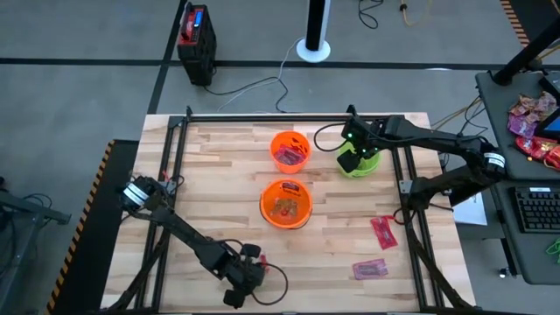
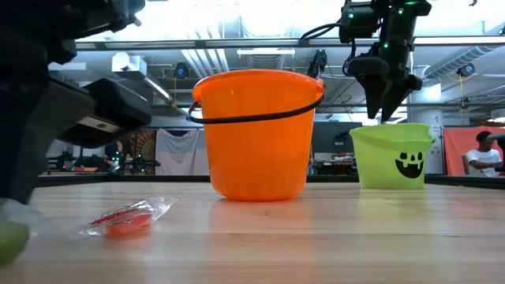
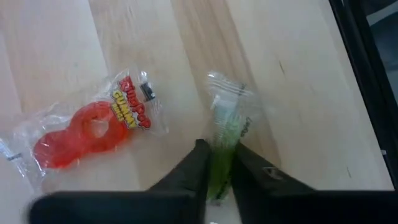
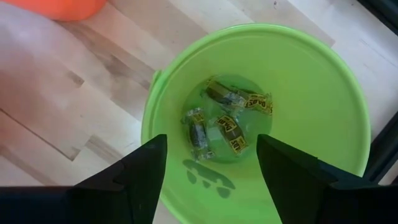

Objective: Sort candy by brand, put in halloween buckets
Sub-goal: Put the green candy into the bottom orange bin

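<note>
A: Start at your left. What is the left gripper (image 3: 217,171) doing?

B: It sits low at the near edge of the table (image 1: 219,166), its fingers pinched on a green wrapped sweet (image 3: 225,134) that lies flat on the wood. Just beside it you have a clear packet with a red gummy ring (image 3: 84,130), not touching the fingers. In the low view that same packet (image 2: 126,217) lies in front of the nearer orange bucket.

A: And the middle of the table?

B: Two orange buckets stand one behind the other. The nearer orange bucket (image 1: 286,204) holds some red and yellowish wrappers; the farther orange bucket (image 1: 290,150) holds pink-red packets. From table height the near one blocks your sight of the far one completely.

A: On the right?

B: The right gripper (image 4: 211,171) hangs directly over the lime green bucket (image 4: 311,93), fingers spread wide and holding nothing. Several dark brown sweets in clear wrappers (image 4: 227,121) lie on that bucket's floor. Two flat packets wait on the open wood nearer you: a red packet (image 1: 383,232) and a pink packet (image 1: 370,269), apart from each other and well clear of all the buckets.

A: Anything around the table?

B: A black-and-red box (image 1: 196,33) with a cable sits on the floor beyond the far edge, a heap of pink and red packets (image 1: 535,122) rests on the side desk by a keyboard (image 1: 535,208), and a person (image 2: 481,154) sits in the room behind.
</note>
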Motion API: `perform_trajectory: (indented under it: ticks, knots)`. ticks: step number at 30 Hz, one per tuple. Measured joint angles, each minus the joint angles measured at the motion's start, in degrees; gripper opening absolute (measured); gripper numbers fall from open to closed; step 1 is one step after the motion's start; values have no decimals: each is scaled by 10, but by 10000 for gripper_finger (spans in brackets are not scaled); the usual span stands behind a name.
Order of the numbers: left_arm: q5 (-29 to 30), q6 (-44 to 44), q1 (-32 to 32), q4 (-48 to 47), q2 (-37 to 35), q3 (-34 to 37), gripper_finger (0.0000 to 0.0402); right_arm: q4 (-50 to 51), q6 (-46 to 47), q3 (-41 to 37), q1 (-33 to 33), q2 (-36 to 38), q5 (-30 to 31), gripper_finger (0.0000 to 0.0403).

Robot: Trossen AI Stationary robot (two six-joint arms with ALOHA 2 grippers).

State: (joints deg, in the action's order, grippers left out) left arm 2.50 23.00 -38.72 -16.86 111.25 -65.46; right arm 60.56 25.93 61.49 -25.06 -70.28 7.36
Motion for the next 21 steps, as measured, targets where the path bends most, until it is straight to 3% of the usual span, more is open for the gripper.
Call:
perform_trajectory:
  ticks: [2, 10, 16, 21]
  knots:
    - [-4, 4, 0, -17, -5, -8, 13, 0, 0, 0, 0, 0, -1, 239]
    - [14, 30, 2, -208, -84, -80, 4, 0, 0, 1, 0, 0, -23, 238]
    - [114, 36, 47, -275, -181, -91, 1, 20, 13, 54, 9, 2, -142, 238]
    - [131, -3, 154, -239, -242, -85, 1, 129, 38, 164, 47, 2, -212, 237]
